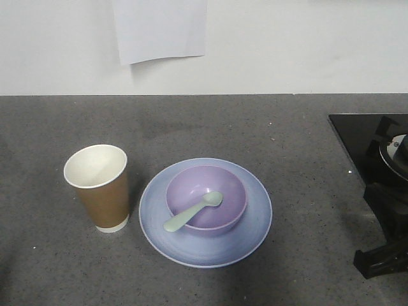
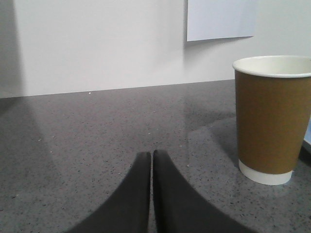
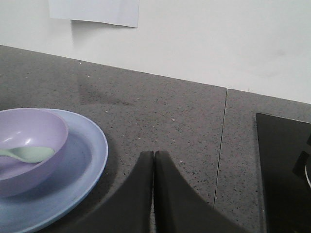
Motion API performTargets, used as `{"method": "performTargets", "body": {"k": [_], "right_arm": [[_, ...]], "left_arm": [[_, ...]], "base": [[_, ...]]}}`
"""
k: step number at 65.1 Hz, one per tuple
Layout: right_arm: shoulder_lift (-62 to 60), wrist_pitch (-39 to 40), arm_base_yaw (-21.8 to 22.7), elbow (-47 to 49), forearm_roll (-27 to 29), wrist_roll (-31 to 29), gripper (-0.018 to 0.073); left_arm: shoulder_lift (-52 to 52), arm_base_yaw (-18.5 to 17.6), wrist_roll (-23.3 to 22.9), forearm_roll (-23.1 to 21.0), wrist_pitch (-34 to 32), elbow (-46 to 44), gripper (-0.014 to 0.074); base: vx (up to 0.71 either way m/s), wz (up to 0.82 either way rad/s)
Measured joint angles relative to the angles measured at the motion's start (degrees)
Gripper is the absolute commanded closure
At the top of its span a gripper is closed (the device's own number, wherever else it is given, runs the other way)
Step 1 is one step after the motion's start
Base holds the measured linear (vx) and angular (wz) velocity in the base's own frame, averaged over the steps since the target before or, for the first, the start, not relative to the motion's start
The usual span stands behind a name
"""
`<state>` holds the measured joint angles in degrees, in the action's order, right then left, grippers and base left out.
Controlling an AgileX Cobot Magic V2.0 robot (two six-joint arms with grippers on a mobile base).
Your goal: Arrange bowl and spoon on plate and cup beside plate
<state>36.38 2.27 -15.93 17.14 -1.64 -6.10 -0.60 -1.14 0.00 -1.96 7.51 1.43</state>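
The pale blue plate point(image 1: 252, 229) lies on the grey counter with the lavender bowl point(image 1: 191, 191) standing on it. Inside the bowl rests the mint-green spoon point(image 1: 191, 211), its handle over the front-left rim. The brown paper cup point(image 1: 102, 191) stands upright just left of the plate. In the left wrist view my left gripper point(image 2: 152, 154) is shut and empty, low over the counter, left of the cup point(image 2: 269, 121). My right gripper point(image 3: 154, 154) is shut and empty too, right of the plate point(image 3: 92, 150), bowl point(image 3: 34, 141) and spoon point(image 3: 29, 154).
A black hob point(image 1: 363, 140) with a pan support sits at the counter's right edge; it also shows as the hob point(image 3: 286, 179) in the right wrist view. A white wall with a taped paper sheet point(image 1: 162, 29) backs the counter. A seam point(image 3: 221, 145) runs through the countertop.
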Motion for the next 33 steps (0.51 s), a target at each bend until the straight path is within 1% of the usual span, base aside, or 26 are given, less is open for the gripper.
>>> {"method": "performTargets", "body": {"k": [33], "right_arm": [[0.0,-0.1,0.0,0.0,0.0,0.0,0.0561]], "left_arm": [[0.0,0.0,0.0,0.0,0.0,0.0,0.0602]], "base": [[0.00,0.00]]}}
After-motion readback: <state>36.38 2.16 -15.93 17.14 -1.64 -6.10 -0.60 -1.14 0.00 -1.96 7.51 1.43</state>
